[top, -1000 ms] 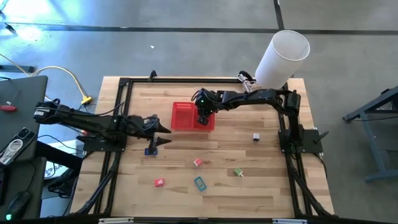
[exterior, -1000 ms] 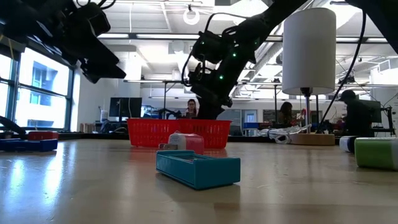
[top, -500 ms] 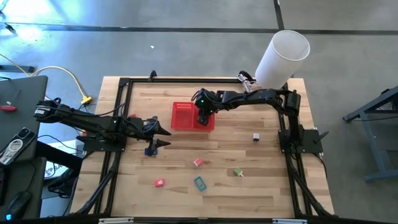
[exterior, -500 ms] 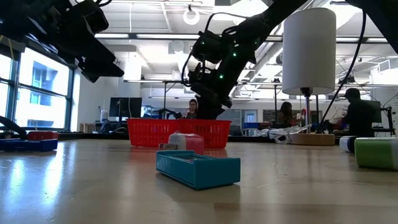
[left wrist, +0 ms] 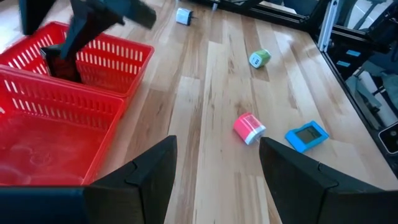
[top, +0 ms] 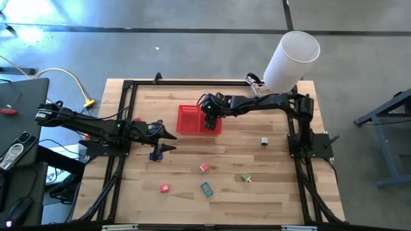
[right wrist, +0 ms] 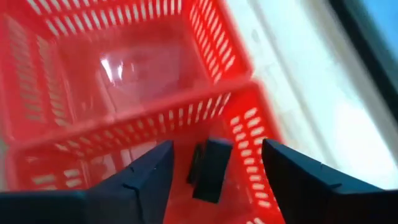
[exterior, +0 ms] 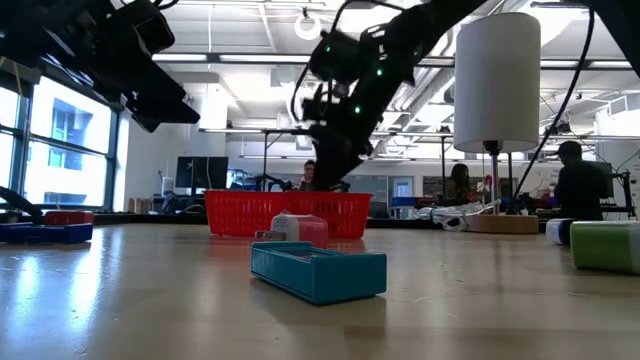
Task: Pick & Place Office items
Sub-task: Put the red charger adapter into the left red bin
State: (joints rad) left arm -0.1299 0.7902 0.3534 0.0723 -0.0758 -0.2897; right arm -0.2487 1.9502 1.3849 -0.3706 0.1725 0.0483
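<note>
From the low view I am looking across the bench (top: 270, 192), where the teal item (exterior: 318, 271) is lying nearest, a flat rigid slab that should be light and a bit slick; I am judging the short sides the best place to take it. Just behind it the pale pink item (exterior: 300, 230) is sitting, small and blocky, likely light enough to skid if nudged. The green item (top: 245, 177) and the red-pink item (top: 164, 188) are resting apart on bare wood, each free to be taken from above.

Farther back, I am holding the left tool (top: 168, 140) near the red basket (top: 187, 120), its fingers spread and gripping nothing, with the dark blue item (top: 156, 156) lying just beside it on the bench.

At the far side, the right tool (top: 210, 120) is hanging over the basket's right compartment, fingers spread wide and empty. Below it the black item (right wrist: 210, 168) is lying inside that compartment against the mesh wall, 1 of 8 placed by my judgement. It looks stiff and thin, easiest to pinch across its narrow faces. The white cylinder (top: 292, 59) is standing at the bench's far corner.
</note>
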